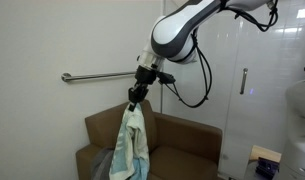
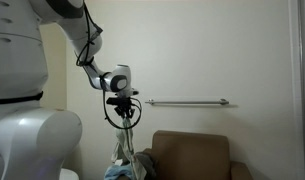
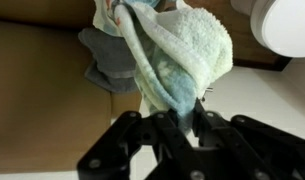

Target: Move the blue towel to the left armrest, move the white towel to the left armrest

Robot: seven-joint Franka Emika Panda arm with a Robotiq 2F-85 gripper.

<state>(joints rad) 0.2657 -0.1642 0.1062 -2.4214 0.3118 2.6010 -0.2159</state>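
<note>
In the wrist view the gripper [image 3: 180, 113] enters from 6 o'clock, its jaws pressed together on a bunched fold of cloth. The bulk of that fold is the white towel [image 3: 197, 50], which spills up toward 12 o'clock. A streak of the towel's blue pattern [image 3: 170, 85] runs down into the pinch. A gray cloth [image 3: 107, 60] lies on the couch at 9 o'clock of the bundle, not gripped.

In both exterior views the gripper [image 1: 136, 99] [image 2: 123, 117] points downward, and the cloth bundle [image 1: 130, 148] [image 2: 122, 162] dangles from it at 6 o'clock, its lower end reaching down to the brown couch [image 1: 177, 145] [image 2: 192, 155]. The likely left armrest [image 1: 89, 163] sits at 7 o'clock of the gripper, close beside the bundle's hanging end. Beyond the couch, a grab bar [image 1: 92, 76] [image 2: 187, 101] runs along the wall.

The step in hand looks like the carry: the cloth is up and not yet set down. The next move calls for shifting over the armrest, lowering until the tail drapes across its rounded top, then parting the jaws.
</note>
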